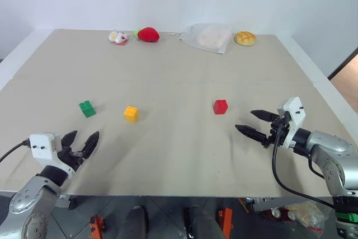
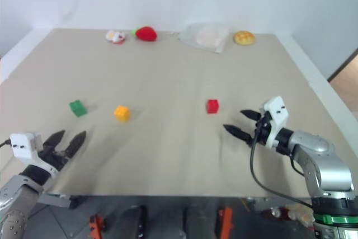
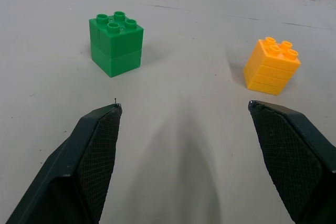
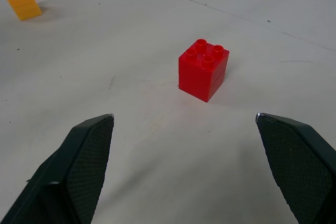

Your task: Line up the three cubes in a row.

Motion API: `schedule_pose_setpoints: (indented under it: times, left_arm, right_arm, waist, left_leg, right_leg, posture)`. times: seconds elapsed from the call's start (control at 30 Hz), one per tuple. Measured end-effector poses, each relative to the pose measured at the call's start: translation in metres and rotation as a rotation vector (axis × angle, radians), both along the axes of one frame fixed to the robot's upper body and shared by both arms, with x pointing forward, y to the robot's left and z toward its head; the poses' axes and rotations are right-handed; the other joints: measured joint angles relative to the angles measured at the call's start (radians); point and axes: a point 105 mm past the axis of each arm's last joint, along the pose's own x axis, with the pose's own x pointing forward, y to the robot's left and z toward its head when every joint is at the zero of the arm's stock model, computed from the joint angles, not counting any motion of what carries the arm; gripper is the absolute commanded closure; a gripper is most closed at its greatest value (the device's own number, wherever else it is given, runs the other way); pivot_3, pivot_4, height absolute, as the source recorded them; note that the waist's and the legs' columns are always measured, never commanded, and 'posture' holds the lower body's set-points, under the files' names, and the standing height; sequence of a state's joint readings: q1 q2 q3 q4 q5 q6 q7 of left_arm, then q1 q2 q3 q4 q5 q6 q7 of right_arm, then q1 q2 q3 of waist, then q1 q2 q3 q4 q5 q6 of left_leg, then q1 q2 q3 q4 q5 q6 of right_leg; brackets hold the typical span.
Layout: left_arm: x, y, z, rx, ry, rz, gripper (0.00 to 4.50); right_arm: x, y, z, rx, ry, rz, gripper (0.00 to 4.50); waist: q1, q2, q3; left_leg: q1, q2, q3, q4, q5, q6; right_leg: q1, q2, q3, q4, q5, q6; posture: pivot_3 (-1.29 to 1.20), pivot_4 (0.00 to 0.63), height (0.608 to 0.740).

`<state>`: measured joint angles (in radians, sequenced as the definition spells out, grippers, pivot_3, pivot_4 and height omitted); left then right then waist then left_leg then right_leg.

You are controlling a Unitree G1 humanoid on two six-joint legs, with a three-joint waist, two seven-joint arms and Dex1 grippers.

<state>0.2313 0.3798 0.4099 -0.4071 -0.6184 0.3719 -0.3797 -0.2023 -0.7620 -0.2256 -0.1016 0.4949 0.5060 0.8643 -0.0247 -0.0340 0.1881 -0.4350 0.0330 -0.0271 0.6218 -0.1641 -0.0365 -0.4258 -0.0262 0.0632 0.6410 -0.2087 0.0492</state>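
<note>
The three cubes sit on the tabletop [image 1: 179,155] in a loose line already, and the yellow-orange cube [image 1: 131,113] serves as the landmark: the green cube [image 1: 86,108] lies near it on its left and a touch farther back, while the red cube [image 1: 220,106] lies well apart on its right, also slightly farther back. All three look like small hard plastic bricks with studs on top — light, stiff, not fragile, and probably a little slick on their smooth side walls, so I would judge the best hold to be across two flat opposite sides, low enough on the body that the fingers press on wall and not on the studs. Being so light, a cube would likely skid or tip if one finger touched first. The left gripper [image 1: 81,141] hovers near the front edge of the tabletop, in front of the yellow-orange cube and somewhat to its left, held roughly level and pointing toward the gap between the green and yellow-orange cubes; its fingers stand apart with nothing between them. The right gripper [image 1: 257,123] is well to the right of the yellow-orange cube, just beside the red cube on its right and nearer side, angled slightly downward and inward toward it — its fingers are spread wide and empty, not touching the cube.
</note>
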Motion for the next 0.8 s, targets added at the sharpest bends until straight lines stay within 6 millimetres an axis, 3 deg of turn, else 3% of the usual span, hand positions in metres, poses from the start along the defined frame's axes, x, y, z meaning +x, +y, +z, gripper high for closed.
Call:
schedule_pose_setpoints:
  times: [0.13, 0.3, 0.57, 0.73, 0.8]
  left_arm:
    - [0.002, -0.005, 0.003, 0.010, -0.011, -0.039, 0.51]
    - [-0.003, -0.046, 0.013, 0.090, -0.048, -0.365, 0.51]
    - [0.003, -0.093, 0.051, 0.120, -0.211, -0.676, 0.51]
    - [0.010, -0.106, 0.061, 0.130, -0.255, -0.746, 0.51]
    - [0.015, -0.113, 0.065, 0.131, -0.273, -0.768, 0.51]
  right_arm:
    - [0.006, -0.002, 0.000, -0.015, -0.002, -0.041, 0.00]
    - [0.017, -0.002, -0.008, -0.024, 0.045, -0.135, 0.00]
    - [0.021, 0.023, -0.016, -0.041, 0.088, -0.162, 0.00]
    - [0.030, 0.031, -0.013, -0.023, 0.105, -0.211, 0.00]
    - [0.039, 0.043, -0.007, -0.029, 0.082, -0.218, 0.00]
  waist:
    - [0.000, 0.000, 0.000]
    - [0.000, 0.000, 0.000]
    - [0.000, 0.000, -0.001]
    - [-0.001, 0.000, -0.001]
    - [-0.002, 0.000, -0.001]
  left_leg:
    - [0.000, 0.000, 0.000, 0.000, 0.000, 0.000]
    - [0.000, 0.000, 0.000, 0.000, 0.000, 0.000]
    - [0.000, 0.001, 0.000, 0.000, 0.000, 0.001]
    - [0.001, 0.001, 0.000, 0.000, 0.000, 0.001]
    - [0.001, 0.002, 0.000, 0.000, 0.000, 0.001]
  right_leg:
    - [0.000, 0.000, 0.000, 0.000, 0.000, 0.000]
    - [0.000, 0.001, 0.001, 0.000, 0.000, -0.001]
    - [0.000, 0.002, 0.002, 0.000, 0.001, 0.000]
    - [0.000, 0.003, 0.003, 0.001, 0.001, 0.001]
    - [0.000, 0.004, 0.003, 0.002, 0.002, 0.001]
  posture:
    - [0.00, 0.150, 0.739]
    - [0.00, 0.150, 0.739]
    - [0.00, 0.150, 0.739]
    - [0.00, 0.150, 0.739]
    - [0.00, 0.150, 0.739]
